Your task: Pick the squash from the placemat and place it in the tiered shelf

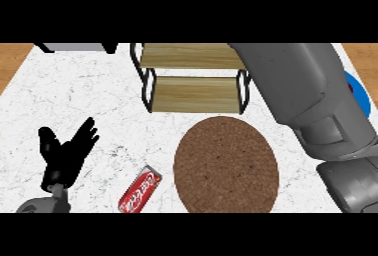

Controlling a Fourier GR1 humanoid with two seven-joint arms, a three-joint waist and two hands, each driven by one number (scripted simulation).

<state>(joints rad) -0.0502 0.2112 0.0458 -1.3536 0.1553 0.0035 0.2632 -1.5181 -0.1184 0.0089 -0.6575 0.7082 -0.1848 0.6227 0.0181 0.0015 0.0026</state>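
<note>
The round brown placemat [225, 165] lies on the white marbled counter [88, 95], and nothing rests on it. No squash shows anywhere in the head view. Just behind the mat stands the tiered shelf [196, 75], a black wire frame with two wooden steps, both bare. My right forearm [303, 95] rises from the lower right past the shelf's right side and runs out at the picture's top, so its hand is hidden. My left hand [68, 150] rests open at the lower left, fingers up, holding nothing.
A red soda can [140, 190] lies on its side between my left hand and the placemat. A blue plate [360, 92] peeks out behind the right forearm at the right edge. A dark grey object [74, 47] sits at the back left.
</note>
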